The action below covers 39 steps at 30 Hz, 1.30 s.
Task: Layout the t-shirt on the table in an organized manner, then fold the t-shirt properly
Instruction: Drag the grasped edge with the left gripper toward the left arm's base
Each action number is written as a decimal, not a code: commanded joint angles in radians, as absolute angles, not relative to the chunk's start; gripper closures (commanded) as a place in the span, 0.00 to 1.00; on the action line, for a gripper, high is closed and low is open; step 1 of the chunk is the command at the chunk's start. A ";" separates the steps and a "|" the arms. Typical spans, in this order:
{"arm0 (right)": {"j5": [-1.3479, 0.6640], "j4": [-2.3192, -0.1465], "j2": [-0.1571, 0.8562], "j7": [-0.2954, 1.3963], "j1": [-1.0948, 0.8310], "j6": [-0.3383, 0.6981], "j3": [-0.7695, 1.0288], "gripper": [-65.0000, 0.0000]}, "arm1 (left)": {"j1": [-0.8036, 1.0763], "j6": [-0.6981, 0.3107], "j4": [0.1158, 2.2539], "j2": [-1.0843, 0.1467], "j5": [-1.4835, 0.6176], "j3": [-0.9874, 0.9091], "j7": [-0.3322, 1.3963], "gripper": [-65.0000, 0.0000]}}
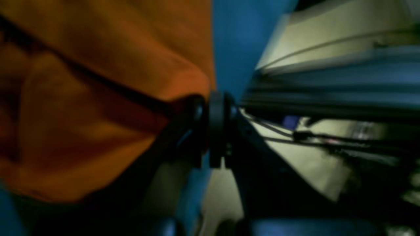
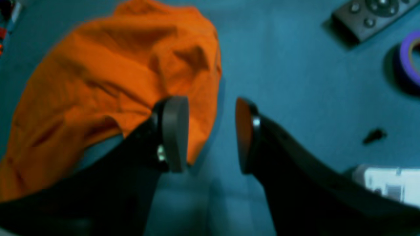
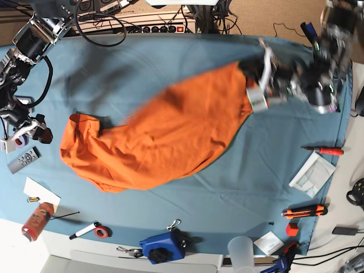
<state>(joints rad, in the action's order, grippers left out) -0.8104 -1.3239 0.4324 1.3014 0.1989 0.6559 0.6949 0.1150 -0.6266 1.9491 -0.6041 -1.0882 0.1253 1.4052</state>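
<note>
I'm holding the t-shirt [image 3: 165, 136] pinched in the left gripper [image 3: 257, 94], stretching toward two o'clock. The right gripper [image 2: 211, 134] is hanging partly open and empty, so the hem may be slipping free and bunching up.

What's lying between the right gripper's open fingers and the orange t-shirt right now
Nothing: in the right wrist view the right gripper hangs open beside the t-shirt, with only bare blue table cloth between.

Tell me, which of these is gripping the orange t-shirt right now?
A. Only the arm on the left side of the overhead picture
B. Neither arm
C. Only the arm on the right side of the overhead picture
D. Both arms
C: the left gripper is pinched shut on the t-shirt and lifts its corner, while the right gripper stands open over the table beside the cloth.
</note>
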 commanded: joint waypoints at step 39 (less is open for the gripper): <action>-0.822 -1.340 0.457 1.288 0.219 0.662 0.699 0.63 | 0.015 -0.558 1.975 -0.471 -0.467 0.202 0.864 0.45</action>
<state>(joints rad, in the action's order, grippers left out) -0.7990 -1.3239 0.4316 1.3079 0.1997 0.6556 0.6949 0.0303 -0.5591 1.9614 -0.4660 -0.4606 0.2089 0.8845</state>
